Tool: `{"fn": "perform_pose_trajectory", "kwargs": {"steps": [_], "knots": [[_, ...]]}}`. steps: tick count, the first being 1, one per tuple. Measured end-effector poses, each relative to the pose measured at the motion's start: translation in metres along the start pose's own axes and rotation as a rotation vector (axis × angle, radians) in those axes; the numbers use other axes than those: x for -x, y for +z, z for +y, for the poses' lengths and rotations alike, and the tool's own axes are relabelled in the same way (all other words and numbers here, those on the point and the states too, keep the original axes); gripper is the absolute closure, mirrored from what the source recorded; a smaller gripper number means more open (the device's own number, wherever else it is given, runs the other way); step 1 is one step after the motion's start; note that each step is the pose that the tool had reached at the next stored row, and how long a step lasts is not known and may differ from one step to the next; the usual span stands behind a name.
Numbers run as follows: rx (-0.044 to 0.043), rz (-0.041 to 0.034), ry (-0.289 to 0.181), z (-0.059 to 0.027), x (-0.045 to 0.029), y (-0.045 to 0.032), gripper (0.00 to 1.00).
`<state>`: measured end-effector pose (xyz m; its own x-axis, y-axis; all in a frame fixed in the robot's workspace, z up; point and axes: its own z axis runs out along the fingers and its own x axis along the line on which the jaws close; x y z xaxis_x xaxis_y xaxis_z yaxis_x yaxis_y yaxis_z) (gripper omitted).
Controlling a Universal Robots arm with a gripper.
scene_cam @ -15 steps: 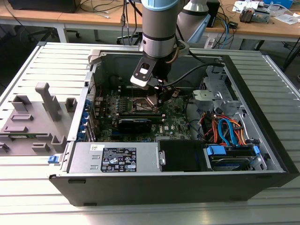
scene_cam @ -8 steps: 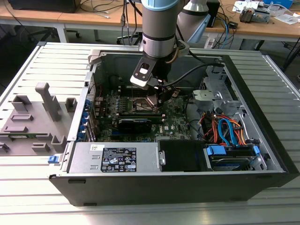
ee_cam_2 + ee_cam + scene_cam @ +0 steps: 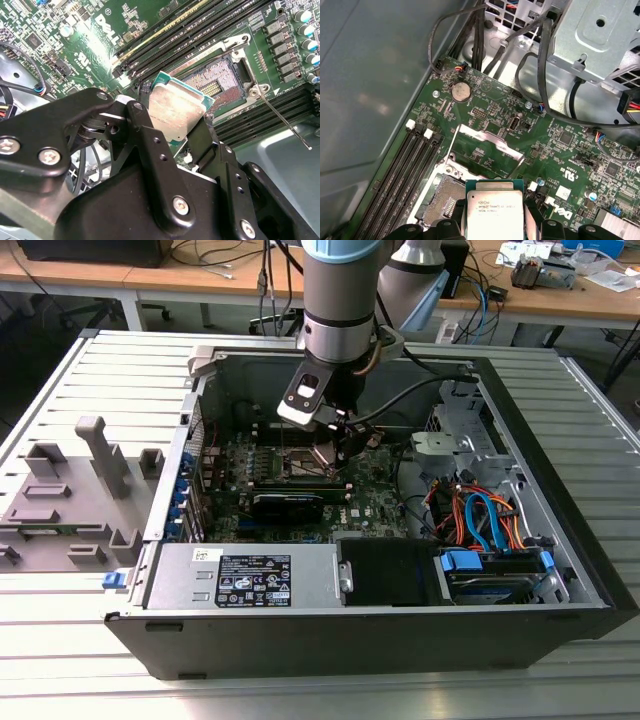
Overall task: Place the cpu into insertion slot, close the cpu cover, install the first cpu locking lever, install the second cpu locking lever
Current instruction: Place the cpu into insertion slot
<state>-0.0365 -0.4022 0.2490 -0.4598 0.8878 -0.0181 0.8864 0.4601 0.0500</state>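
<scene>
My gripper [image 3: 335,455] is low inside the open computer case, over the green board. It is shut on the cpu [image 3: 177,112], a small square chip with a silvery top, pinched by its edges between black fingers [image 3: 142,125]. In both wrist views the cpu [image 3: 494,212] hangs tilted just above and beside the insertion slot [image 3: 222,80], whose pin field [image 3: 447,200] lies bare. The cpu cover [image 3: 485,145] stands swung up behind the socket. A thin locking lever [image 3: 282,120] sticks out loose from the socket's corner.
Black memory slots [image 3: 200,25] run along the socket. A black graphics card [image 3: 290,502] lies toward the case front, with the power supply [image 3: 250,575] beyond it. Cable bundles [image 3: 480,520] and a drive cage [image 3: 600,35] crowd one side. A grey fixture [image 3: 70,490] sits outside the case.
</scene>
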Motion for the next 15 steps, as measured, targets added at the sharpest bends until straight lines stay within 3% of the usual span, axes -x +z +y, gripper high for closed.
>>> {"fn": "perform_pose_trajectory", "kwargs": {"steps": [15], "knots": [[-0.0003,-0.0008,0.016,0.0000,0.0000,0.0000,0.45]]}}
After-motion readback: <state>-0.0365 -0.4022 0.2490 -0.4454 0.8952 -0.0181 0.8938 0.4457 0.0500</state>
